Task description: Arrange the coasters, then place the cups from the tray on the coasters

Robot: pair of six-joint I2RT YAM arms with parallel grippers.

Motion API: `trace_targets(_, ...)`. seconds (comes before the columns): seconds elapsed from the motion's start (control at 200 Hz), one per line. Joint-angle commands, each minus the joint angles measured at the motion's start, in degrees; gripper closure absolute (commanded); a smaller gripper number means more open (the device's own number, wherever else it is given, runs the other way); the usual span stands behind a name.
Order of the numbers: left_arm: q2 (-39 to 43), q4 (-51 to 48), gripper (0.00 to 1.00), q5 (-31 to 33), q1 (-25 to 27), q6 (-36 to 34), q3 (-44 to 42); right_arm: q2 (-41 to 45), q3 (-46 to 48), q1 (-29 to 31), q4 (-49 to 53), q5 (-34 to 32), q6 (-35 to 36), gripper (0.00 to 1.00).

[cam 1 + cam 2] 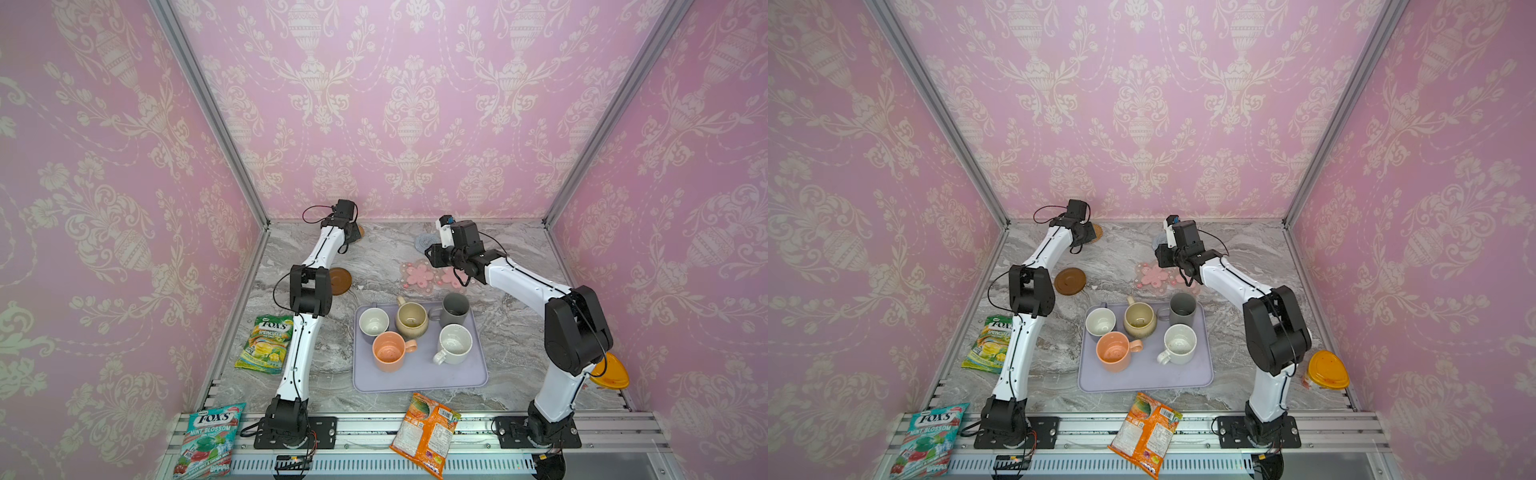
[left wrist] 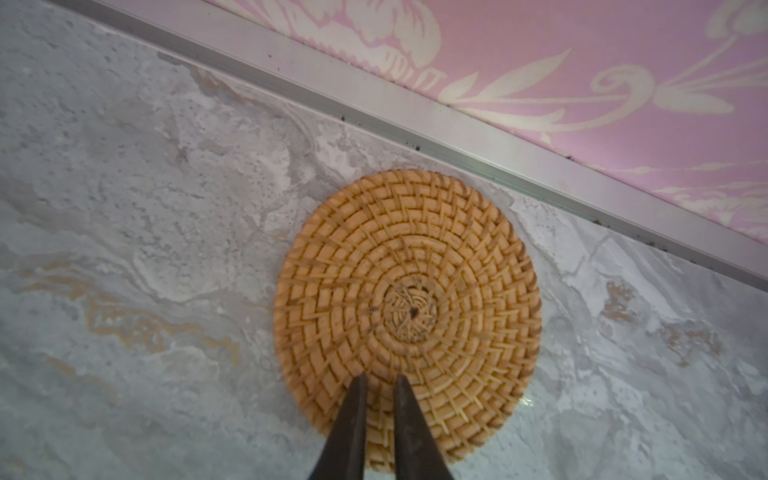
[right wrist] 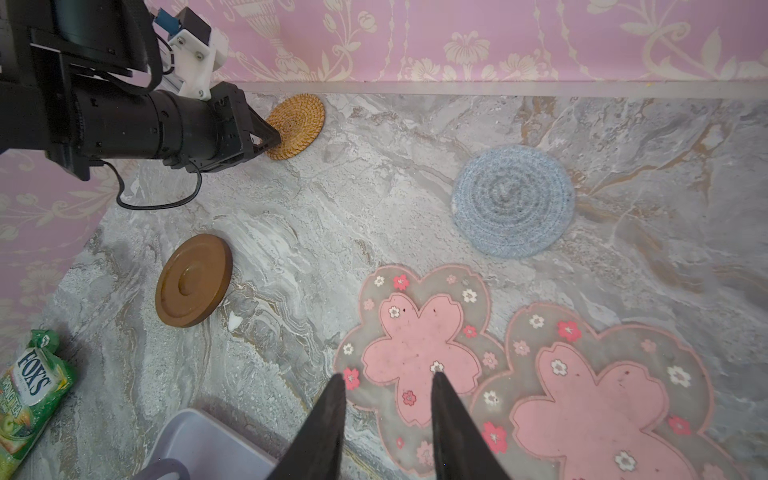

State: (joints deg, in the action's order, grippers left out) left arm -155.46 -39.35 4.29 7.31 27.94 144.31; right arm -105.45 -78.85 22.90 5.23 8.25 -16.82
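The tan rattan coaster lies flat by the back wall. My left gripper is shut, its tips on the coaster's near part. My right gripper hangs open over the edge of one pink-flower coaster, which slightly overlaps the other pink-flower coaster. The brown wooden coaster and the blue-grey coaster lie apart on the marble. The lavender tray holds the lavender cup, the beige cup, the dark grey cup, the white cup and the peach cup.
A green candy bag lies left of the tray. Along the front rail are a mint candy bag and an orange snack bag. An orange-lidded container stands at the right edge. The back wall rail runs close behind the rattan coaster.
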Motion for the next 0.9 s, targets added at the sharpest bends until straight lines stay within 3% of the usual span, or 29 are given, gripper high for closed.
trace_targets(0.0, 3.09, -5.56, 0.84, -6.64, 1.57, -0.26, -9.21, -2.48, -2.85, 0.82, -0.53, 2.32, -3.62, 0.63)
trace_targets(0.23, 15.88, 8.87, 0.83, -17.57, 2.25, 4.53, -35.17, -6.14, -5.82, 2.72, -0.46, 3.48, -5.52, 0.63)
trace_targets(0.315, 18.99, 12.93, 0.84, -20.93, 2.33, 5.86, -41.19, -7.38, -6.91, 3.34, -0.58, 3.83, -6.27, 0.64)
trace_targets(0.585, 28.18, 20.38, 0.83, -26.65, 2.73, 7.33, -49.10, -13.78, -13.30, 6.95, -0.60, 5.00, -8.38, 0.66)
trace_targets(0.896, 41.68, 24.48, 0.83, -26.46, 1.41, 4.74, -53.00, -25.42, -27.27, 10.37, 3.13, 7.90, -10.37, 0.75)
